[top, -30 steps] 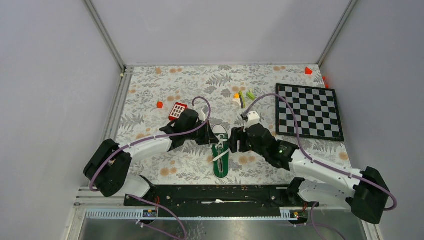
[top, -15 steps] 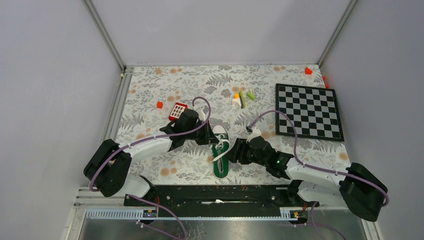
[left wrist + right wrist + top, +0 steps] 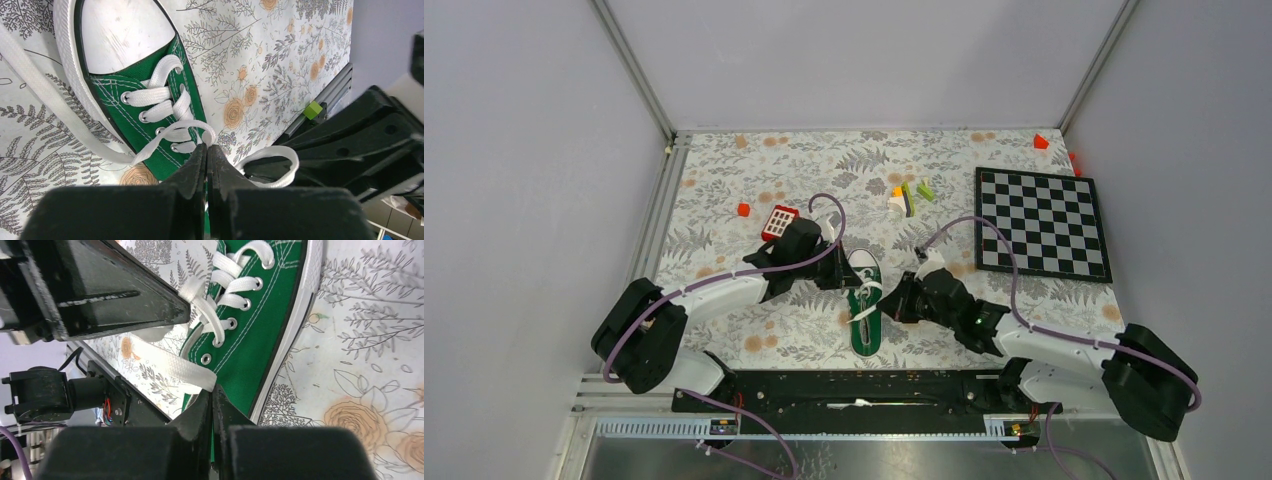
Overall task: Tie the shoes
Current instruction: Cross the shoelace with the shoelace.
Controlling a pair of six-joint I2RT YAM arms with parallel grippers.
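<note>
Shoe (image 3: 865, 330): green with a white toe cap, sole down near the middle of the table (image 3: 724, 170), closer to its near edge. The toe points to the far edge and the heel to the near edge. It lies between the two grippers.
Lace (image 3: 161, 109): white and crossed through the eyelets, with no bow. Loose lengths trail off both sides of the shoe.
Left gripper (image 3: 206, 150): at the shoe's left side, jaws pressed together. The tips pinch a curled length of lace just over the lower eyelets.
Right gripper (image 3: 212, 392): at the shoe's right side, jaws together, nipping a flat length of lace beside the eyelets.
Keypad (image 3: 779, 222): red and white, just beside the left wrist on its far side.
Chessboard (image 3: 1042, 222): along the right edge, well apart from the shoe.
Blocks (image 3: 909, 196): small and coloured, toward the far edge from the shoe, between keypad and chessboard.
Table: covered in a floral cloth.
</note>
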